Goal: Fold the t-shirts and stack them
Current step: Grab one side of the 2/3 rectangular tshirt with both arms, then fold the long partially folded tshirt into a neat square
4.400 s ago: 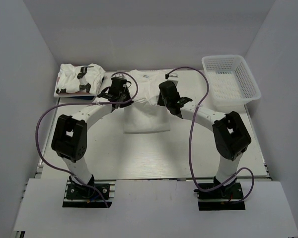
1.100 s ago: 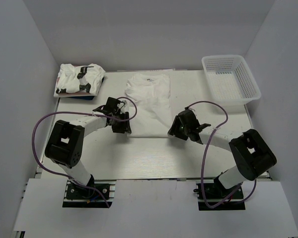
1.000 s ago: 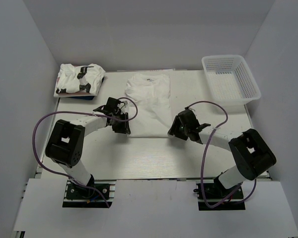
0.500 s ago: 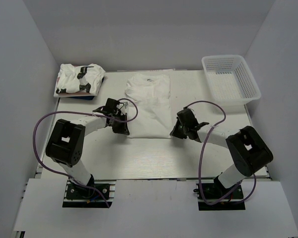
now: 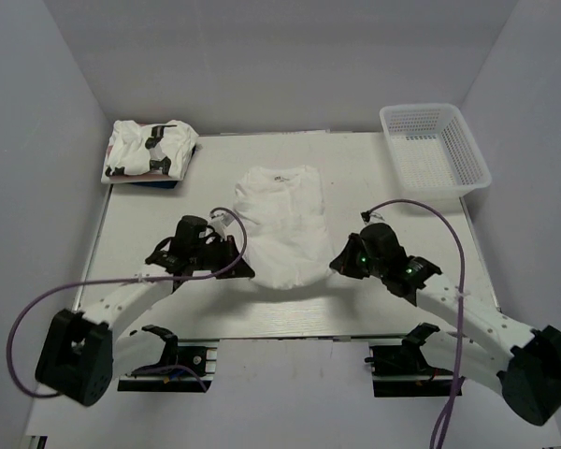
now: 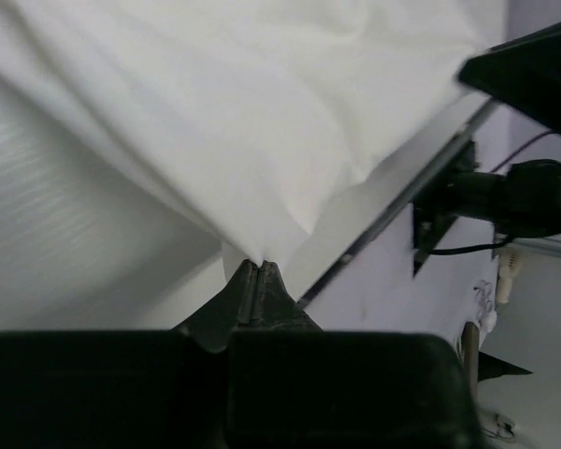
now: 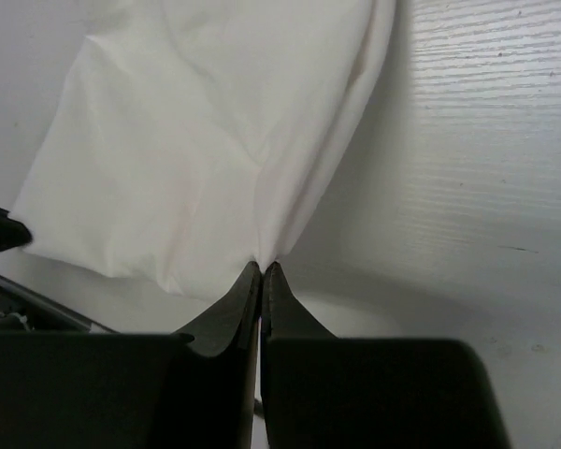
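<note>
A white t-shirt point(image 5: 279, 224) lies folded lengthwise in the middle of the table, its collar at the far end. My left gripper point(image 5: 244, 268) is shut on its near left corner, and the cloth point(image 6: 262, 122) runs up from the pinched tips point(image 6: 259, 265). My right gripper point(image 5: 338, 265) is shut on the near right corner, with the cloth point(image 7: 206, 140) rising from the closed tips point(image 7: 263, 267). The near hem hangs lifted between both grippers. A pile of folded t-shirts point(image 5: 150, 148) with black marks sits at the far left corner.
A white mesh basket point(image 5: 434, 148) stands at the far right corner. The pile of shirts rests on a dark blue sheet point(image 5: 142, 182). Purple cables loop from both arms over the table's near half. The table's front edge point(image 5: 290, 339) lies just behind the grippers.
Both grippers have shut on the shirt's near corners and pulled back toward the arm bases. The shirt has slid toward the near edge and its hem has lifted.
</note>
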